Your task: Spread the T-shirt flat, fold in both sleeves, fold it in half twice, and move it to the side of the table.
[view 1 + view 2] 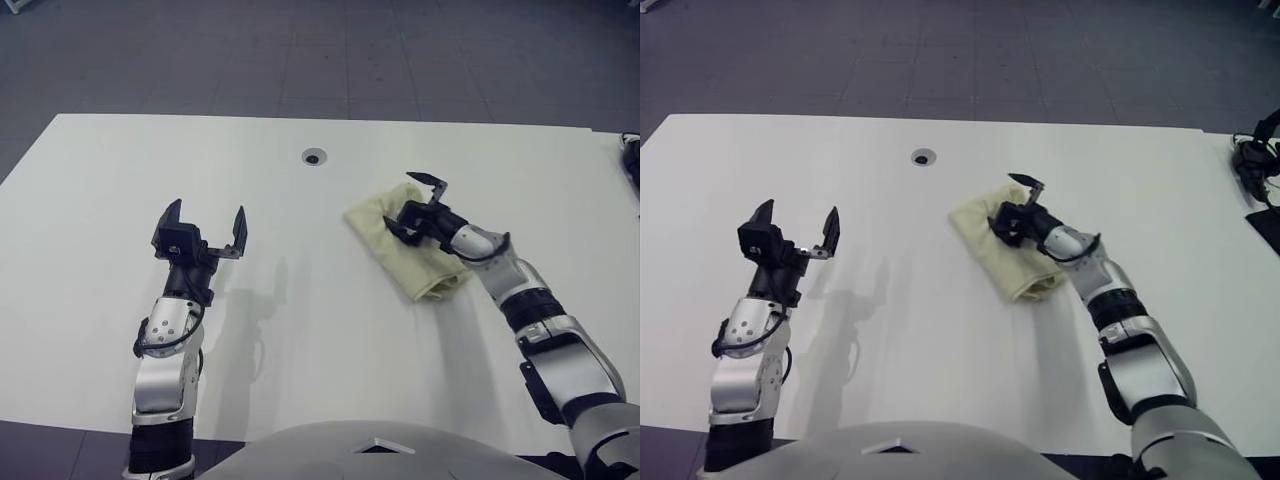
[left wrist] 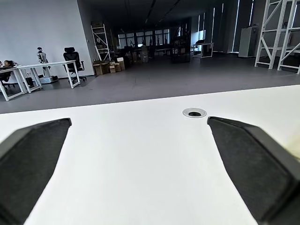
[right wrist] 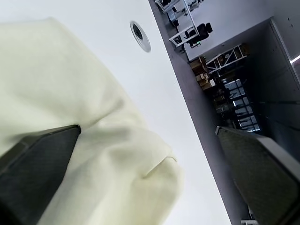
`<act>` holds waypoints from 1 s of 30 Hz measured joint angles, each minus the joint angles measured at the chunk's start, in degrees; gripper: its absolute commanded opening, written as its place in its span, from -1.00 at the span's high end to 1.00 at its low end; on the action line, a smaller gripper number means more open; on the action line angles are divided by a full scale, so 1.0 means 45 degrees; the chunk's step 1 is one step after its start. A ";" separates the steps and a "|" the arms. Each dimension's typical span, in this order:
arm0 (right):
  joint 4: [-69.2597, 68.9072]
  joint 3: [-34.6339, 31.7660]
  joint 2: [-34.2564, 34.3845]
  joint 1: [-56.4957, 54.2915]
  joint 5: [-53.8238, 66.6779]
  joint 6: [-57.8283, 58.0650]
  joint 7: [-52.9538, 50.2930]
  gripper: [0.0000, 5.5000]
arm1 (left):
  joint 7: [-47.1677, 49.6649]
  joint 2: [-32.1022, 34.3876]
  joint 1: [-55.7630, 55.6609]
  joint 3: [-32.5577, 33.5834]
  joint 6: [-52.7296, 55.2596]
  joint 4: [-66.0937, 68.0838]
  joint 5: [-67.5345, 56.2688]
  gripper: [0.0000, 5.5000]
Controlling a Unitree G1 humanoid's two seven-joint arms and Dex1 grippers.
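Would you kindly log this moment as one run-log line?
T-shirt: folded, right of table centre | right gripper: jaws open, over T-shirt | left gripper: jaws open, above table

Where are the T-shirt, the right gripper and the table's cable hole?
T-shirt (image 1: 372, 217), left eye view, bare left end.
right gripper (image 1: 400, 204), left eye view, midway between fingertips.
cable hole (image 1: 314, 156), left eye view, centre.

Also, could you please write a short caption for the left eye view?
Right tool open at the folded T-shirt; left tool open above the white table.

A folded pale-yellow T-shirt (image 1: 425, 270) lies on the white table (image 1: 300, 330), near its round cable grommet (image 1: 314, 156).
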 measured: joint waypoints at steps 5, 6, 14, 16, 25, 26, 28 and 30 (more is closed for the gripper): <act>-0.1142 -0.2915 -0.1973 0.3166 0.1557 0.1022 -0.0691 -0.96 | 0.0286 -0.0255 0.0628 -0.0232 0.0078 -0.0959 0.0231 -0.96; -0.1294 -0.3342 -0.2157 0.3678 0.1818 0.1141 -0.0775 -0.96 | 0.0346 -0.0316 0.0712 -0.0285 0.0099 -0.1077 0.0258 -0.96; -0.2649 -0.6149 -0.1663 0.6301 0.4548 0.2707 -0.1110 -0.96 | 0.0769 -0.0665 0.1057 -0.0626 0.0140 -0.1492 0.0745 -0.96; -0.3027 -0.6644 -0.1179 0.6535 0.5088 0.3200 -0.1360 -0.96 | 0.0803 -0.0666 0.1096 -0.0608 0.0156 -0.1716 0.0747 -0.96; -0.4894 -0.6454 -0.0930 0.5952 0.3427 0.1224 -0.2585 -0.96 | 0.0882 -0.0742 0.0959 -0.0609 0.0265 -0.1815 0.0756 -0.96; -0.5289 -0.6441 -0.0790 0.5481 0.3412 0.0609 -0.2729 -0.96 | 0.0907 -0.0768 0.0730 -0.0616 0.0254 -0.1703 0.0758 -0.96; -0.6148 -0.6273 -0.0189 0.4703 0.3446 -0.0394 -0.3093 -0.96 | 0.1097 -0.0972 0.0081 -0.0637 0.0235 -0.1316 0.0771 -0.96; -0.6763 -0.5808 0.0827 0.4285 0.3840 -0.1041 -0.3166 -0.96 | 0.1403 -0.1195 -0.0720 -0.0716 0.0137 -0.0813 0.0969 -0.96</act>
